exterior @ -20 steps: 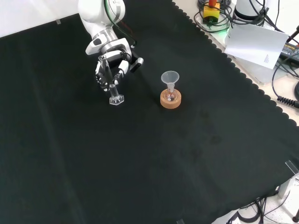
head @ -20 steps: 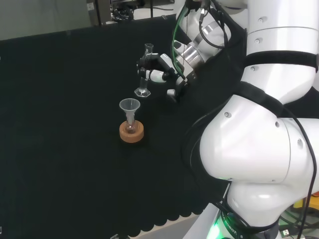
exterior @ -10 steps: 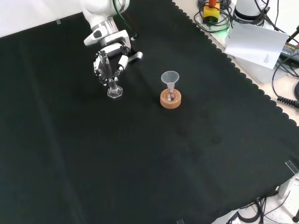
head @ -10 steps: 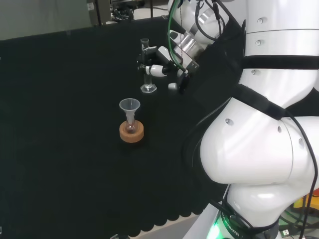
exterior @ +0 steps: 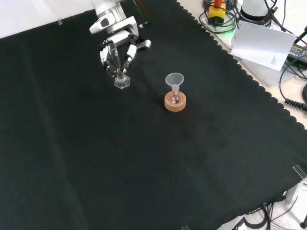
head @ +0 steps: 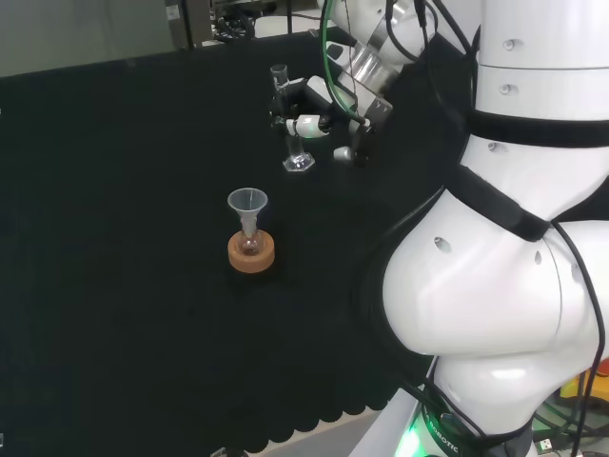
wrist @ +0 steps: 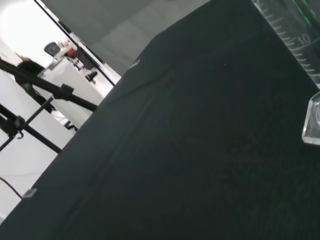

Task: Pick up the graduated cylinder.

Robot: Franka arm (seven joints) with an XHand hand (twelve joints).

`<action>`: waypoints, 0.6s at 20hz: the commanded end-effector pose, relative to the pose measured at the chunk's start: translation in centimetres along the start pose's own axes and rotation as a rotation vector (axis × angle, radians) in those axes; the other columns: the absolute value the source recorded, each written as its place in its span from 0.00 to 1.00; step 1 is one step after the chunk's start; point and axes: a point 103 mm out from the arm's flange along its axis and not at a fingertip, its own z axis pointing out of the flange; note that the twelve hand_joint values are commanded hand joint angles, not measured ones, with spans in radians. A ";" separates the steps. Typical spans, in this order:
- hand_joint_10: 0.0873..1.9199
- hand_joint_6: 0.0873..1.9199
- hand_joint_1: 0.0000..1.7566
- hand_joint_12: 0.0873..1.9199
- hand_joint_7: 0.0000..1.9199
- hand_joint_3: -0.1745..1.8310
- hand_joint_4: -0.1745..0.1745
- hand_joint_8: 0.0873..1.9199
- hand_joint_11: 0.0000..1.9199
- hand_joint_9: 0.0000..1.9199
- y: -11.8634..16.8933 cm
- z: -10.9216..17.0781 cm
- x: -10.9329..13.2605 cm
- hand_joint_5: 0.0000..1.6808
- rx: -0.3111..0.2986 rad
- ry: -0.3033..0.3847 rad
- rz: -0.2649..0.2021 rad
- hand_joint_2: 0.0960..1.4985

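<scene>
Black-clothed counter [exterior: 144, 158]: hand [exterior: 117, 50] fingers curled around clear glass graduated cylinder [head: 289, 124], apparently lifted; pickup nearly complete.

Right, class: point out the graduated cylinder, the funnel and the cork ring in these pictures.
graduated cylinder [head: 298, 162]: head view, on its hexagonal foot, below the hand's fingers.
funnel [exterior: 174, 79]: front view, on its wide cone mouth.
cork ring [head: 251, 255]: head view, on its front side wall.

A robotics lab: a surface draped in black cloth [exterior: 144, 163], a small clear glass funnel [exterior: 174, 80], loose black cables [exterior: 292, 52], tripod stands [wrist: 30, 90].
</scene>
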 end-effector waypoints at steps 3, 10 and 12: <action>0.06 0.52 0.72 0.39 0.52 0.09 0.00 0.51 0.61 0.71 -5.1 -1.7 4.3 0.57 0.099 -0.113 0.017 0.73; 0.05 0.52 0.72 0.39 0.52 0.09 0.00 0.51 0.61 0.71 -8.6 -1.7 6.2 0.57 0.219 -0.192 0.022 0.73; 0.05 0.52 0.72 0.39 0.52 0.09 0.00 0.51 0.61 0.71 -9.7 -1.7 6.5 0.57 0.238 -0.205 0.019 0.73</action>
